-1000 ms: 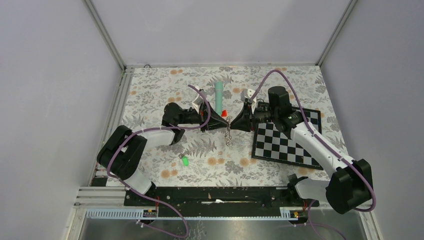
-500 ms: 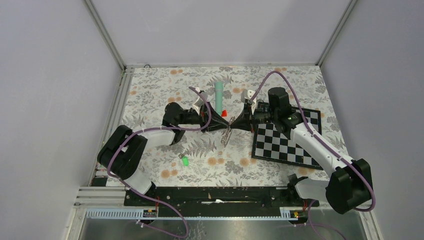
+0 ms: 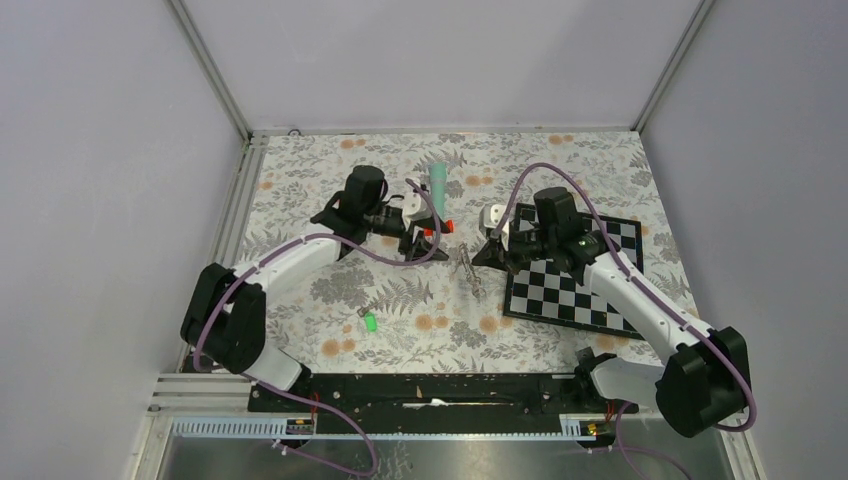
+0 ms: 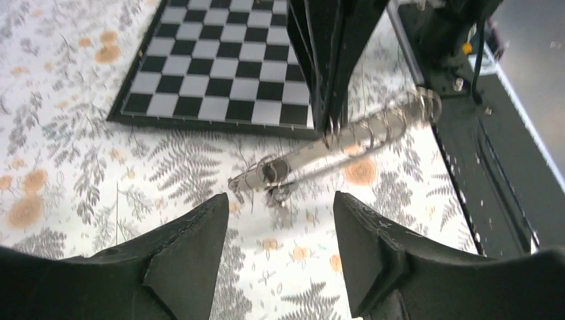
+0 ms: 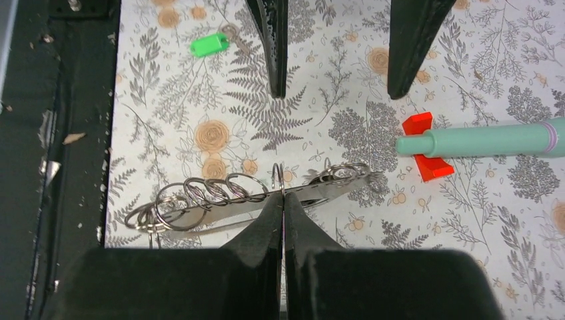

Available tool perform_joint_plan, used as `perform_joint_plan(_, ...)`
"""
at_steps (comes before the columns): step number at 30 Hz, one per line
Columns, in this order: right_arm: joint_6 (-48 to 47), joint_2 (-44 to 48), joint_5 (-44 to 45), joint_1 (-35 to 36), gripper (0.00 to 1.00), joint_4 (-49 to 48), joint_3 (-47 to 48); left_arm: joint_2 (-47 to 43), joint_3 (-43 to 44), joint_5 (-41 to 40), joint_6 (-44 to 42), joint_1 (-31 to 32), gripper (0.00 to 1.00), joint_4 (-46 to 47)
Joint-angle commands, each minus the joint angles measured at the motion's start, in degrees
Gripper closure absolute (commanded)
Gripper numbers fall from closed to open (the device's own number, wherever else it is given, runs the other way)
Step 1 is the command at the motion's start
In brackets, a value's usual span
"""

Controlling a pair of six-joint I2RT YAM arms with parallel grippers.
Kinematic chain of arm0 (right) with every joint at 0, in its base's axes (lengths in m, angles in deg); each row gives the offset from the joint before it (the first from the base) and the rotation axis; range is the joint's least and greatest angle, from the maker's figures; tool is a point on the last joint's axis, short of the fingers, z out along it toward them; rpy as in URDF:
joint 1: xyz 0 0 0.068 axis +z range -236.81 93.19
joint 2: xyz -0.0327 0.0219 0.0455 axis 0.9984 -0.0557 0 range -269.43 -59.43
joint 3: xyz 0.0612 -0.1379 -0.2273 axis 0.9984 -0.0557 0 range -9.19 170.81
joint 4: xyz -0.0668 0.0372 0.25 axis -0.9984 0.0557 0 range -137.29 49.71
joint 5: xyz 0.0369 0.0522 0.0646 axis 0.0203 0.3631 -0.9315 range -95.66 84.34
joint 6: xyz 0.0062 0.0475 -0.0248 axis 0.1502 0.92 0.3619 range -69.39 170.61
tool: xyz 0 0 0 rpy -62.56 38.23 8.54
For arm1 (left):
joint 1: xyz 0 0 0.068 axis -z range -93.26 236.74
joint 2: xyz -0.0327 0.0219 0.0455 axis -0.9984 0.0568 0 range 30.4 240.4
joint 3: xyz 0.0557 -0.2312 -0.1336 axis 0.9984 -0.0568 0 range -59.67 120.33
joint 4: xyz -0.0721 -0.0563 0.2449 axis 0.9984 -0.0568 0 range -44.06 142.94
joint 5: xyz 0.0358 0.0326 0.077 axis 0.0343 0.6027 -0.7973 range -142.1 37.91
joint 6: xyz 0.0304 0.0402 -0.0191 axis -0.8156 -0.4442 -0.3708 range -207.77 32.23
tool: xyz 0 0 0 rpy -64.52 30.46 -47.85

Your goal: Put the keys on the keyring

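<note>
- The green key (image 3: 369,322) lies flat on the floral counter (image 3: 300,190), at the near left, well apart from both arms. In the right wrist view it shows at the top left (image 5: 208,45), with a thin grey metal piece just beside it.
- The left fingers (image 4: 190,253) are spread wide and hold nothing. They hang over the middle of the counter, pointing right at the keyring, and do not touch it.
- The teal stick (image 3: 438,188) lies on the far middle of the counter, just beyond the left fingers, with its red base (image 5: 426,157) towards the near side.
- The keyring (image 3: 467,268) is held in the air over the middle of the counter, between the two arms. It is a flat grey strap with a row of wire rings along it (image 5: 253,200). In the left wrist view it slants (image 4: 320,150), with its right end higher. A small dark piece hangs at its low end; I cannot tell what it is.
- The right fingers (image 5: 263,230) are pressed together, pinching the keyring near its middle, where one wire ring stands up at their tips.
- The checkerboard (image 3: 575,285) lies flat on the right, under the right arm.
</note>
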Motion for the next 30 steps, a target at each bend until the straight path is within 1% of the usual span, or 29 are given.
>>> perform_joint_plan(1, -7.22, 2.33, 4.17, 1.61, 1.00, 1.76, -0.69, -2.60, 2.90, -5.34, -18.24, -0.16, 0.35, -21.12)
perform_joint_plan(5, -6.77, 2.73, 5.81, 2.24, 1.00, 1.62, -0.72, -3.94, 1.95, -9.01, -20.52, -0.16, 0.32, -24.44)
perform_joint_plan(11, -3.35, 2.55, 7.55, 2.36, 1.00, -0.50, -1.39, -6.74, 1.35, -20.16, -23.84, -0.44, 0.29, -31.52)
perform_joint_plan(14, -1.48, 1.82, 7.07, 2.36, 1.00, -1.14, -1.13, -8.47, 0.83, -23.44, -25.26, -0.75, 0.27, -33.97)
perform_joint_plan(16, -0.51, 1.30, 6.61, 2.36, 1.00, -1.23, -0.82, -10.53, -0.23, -22.49, -26.24, -0.94, 0.26, -33.64)
perform_joint_plan(18, 1.39, 0.74, 5.77, 2.36, 1.00, -2.09, -0.50, -11.41, -0.74, -18.62, -26.34, -0.95, 0.26, -31.98)
perform_joint_plan(21, 5.27, -0.96, 3.14, 2.36, 1.00, -3.25, 0.61, -9.35, 0.54, -10.90, -24.26, -0.70, 0.32, -29.05)
perform_joint_plan(22, 6.57, -1.76, 2.32, 2.36, 1.00, -3.09, 1.32, -8.47, 1.16, -9.57, -23.51, -0.23, 0.34, -27.81)
perform_joint_plan(25, 7.85, -3.04, 2.90, 2.36, 1.00, -0.47, 4.14, -6.28, 3.72, -9.95, -23.67, 1.50, 0.38, -26.95)
perform_joint_plan(30, 3.03, -2.93, 9.92, 2.43, 1.00, 9.89, 9.87, -6.02, 3.90, -11.11, -24.60, 1.69, 0.40, -25.92)
